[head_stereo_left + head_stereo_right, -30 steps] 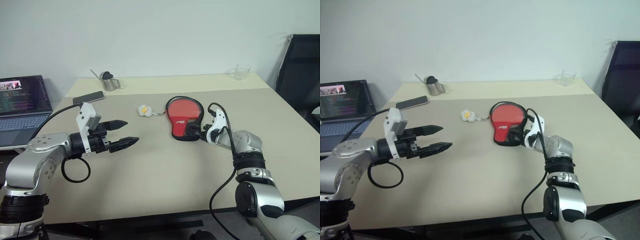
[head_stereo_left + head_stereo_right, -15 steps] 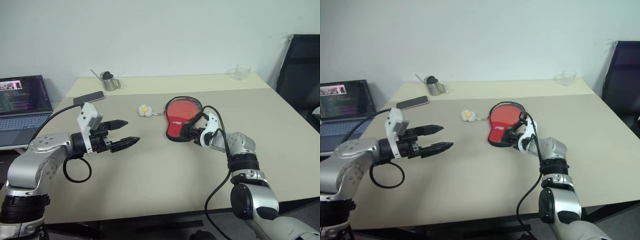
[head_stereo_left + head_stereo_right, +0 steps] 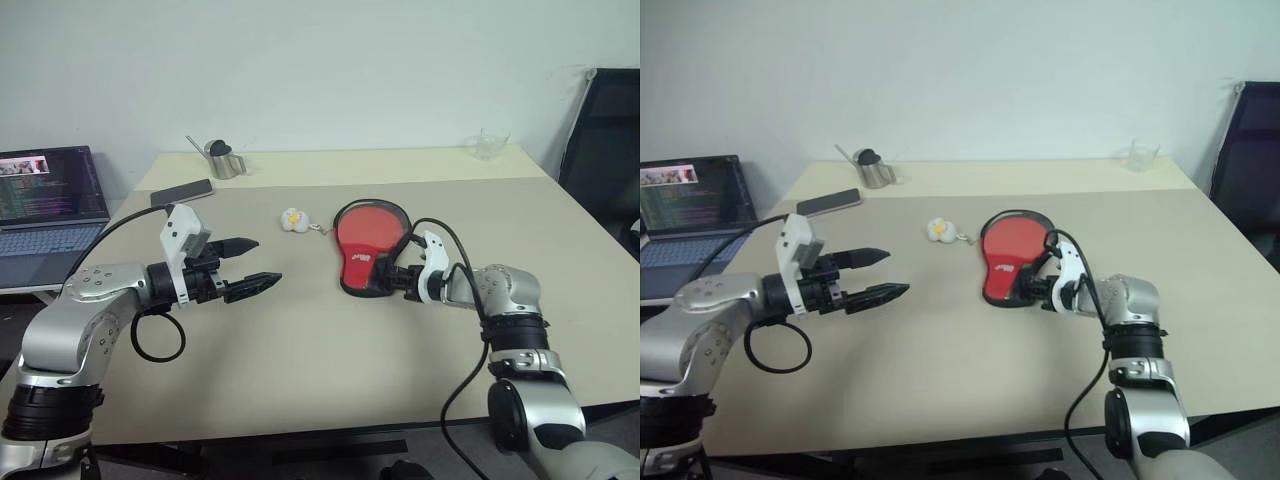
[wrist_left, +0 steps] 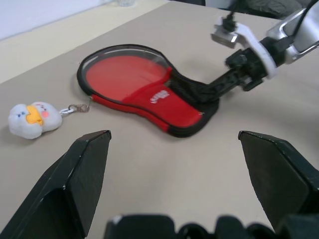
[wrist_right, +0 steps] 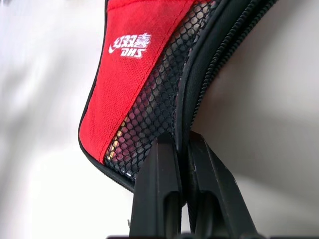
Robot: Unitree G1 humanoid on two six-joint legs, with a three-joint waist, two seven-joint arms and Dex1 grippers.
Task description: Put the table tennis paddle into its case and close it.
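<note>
The case [image 3: 368, 245], red with black trim, a mesh panel and a white logo, lies flat near the table's middle with its round end pointing away from me. My right gripper [image 3: 393, 278] is shut on the black zip edge at the case's narrow end [image 5: 197, 94], its fingers [image 5: 162, 174] pinching the fabric. My left gripper [image 3: 265, 262] hovers open and empty above the table, well to the left of the case and pointing toward it. The table tennis paddle is hidden; I cannot tell whether it is inside the case.
A small white and yellow plush keychain [image 3: 292, 219] lies just left of the case's round end. A phone [image 3: 182, 191] and a metal jug [image 3: 222, 160] sit at the back left, a glass [image 3: 489, 144] at the back right. A laptop [image 3: 45, 200] stands left of the table, a black chair [image 3: 605, 130] right.
My right gripper went from open to shut on the case's narrow end and drew back toward me, turning as it went; the case shifted slightly with it. My left arm stayed put.
</note>
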